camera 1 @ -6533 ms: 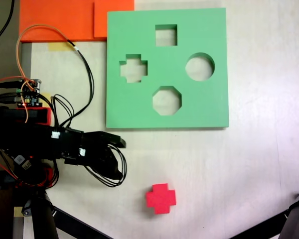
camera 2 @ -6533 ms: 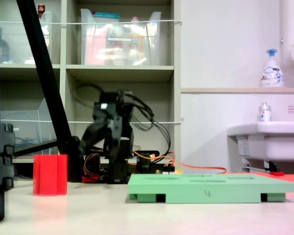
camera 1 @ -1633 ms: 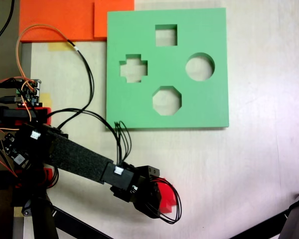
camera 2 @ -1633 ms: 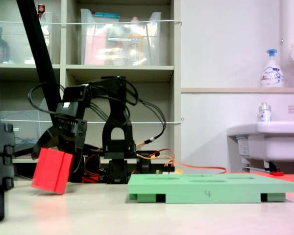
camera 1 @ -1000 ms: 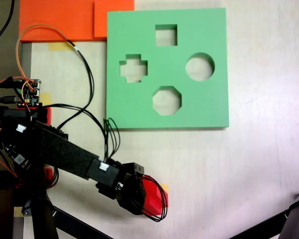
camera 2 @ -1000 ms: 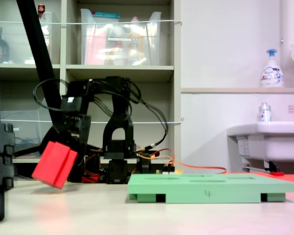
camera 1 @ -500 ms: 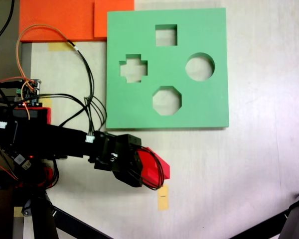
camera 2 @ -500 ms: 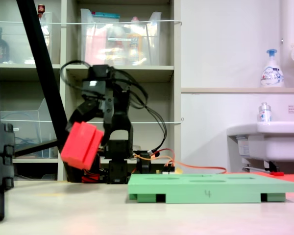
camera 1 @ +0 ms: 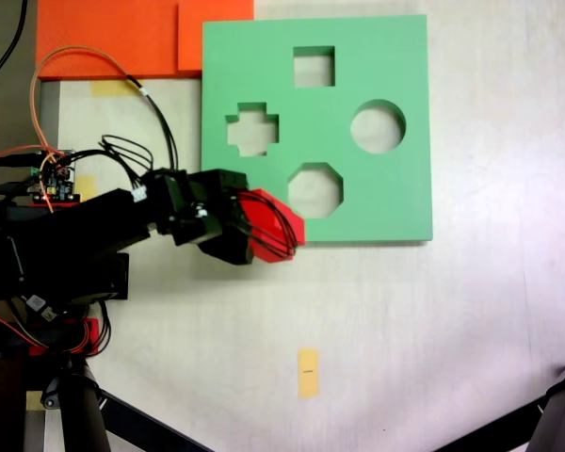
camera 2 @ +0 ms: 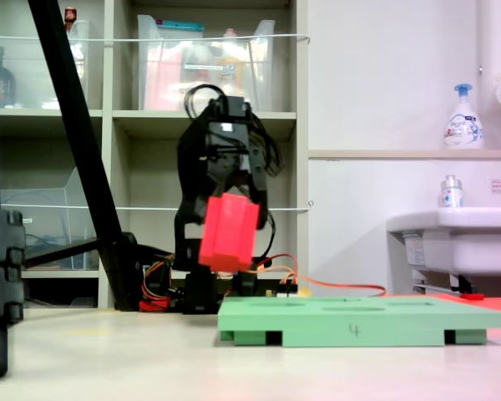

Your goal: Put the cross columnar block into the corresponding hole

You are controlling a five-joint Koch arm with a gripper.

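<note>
My gripper (camera 1: 250,226) (camera 2: 230,196) is shut on the red cross columnar block (camera 1: 275,226) (camera 2: 228,233), which hangs tilted in the air. In the first exterior view the block overlaps the lower left edge of the green foam board (camera 1: 395,193). In the second exterior view it hangs above the board's (camera 2: 359,322) left end, well off its surface. The corresponding hole (camera 1: 252,129), plus-shaped, lies open in the board's left part, further up the first exterior view than the block. The gripper's fingers are mostly hidden behind the block and wires.
The board also has a square cutout (camera 1: 314,66), a round one (camera 1: 378,126) and an octagonal one (camera 1: 314,189). Orange sheets (camera 1: 122,38) lie at the first exterior view's top left. A small yellow tape strip (camera 1: 307,372) marks the table. A circuit board (camera 1: 58,177) with wires sits left.
The gripper lifted the red block off the table and carried it toward the green board; it now hangs higher and over the board's near edge. The yellow strip is uncovered.
</note>
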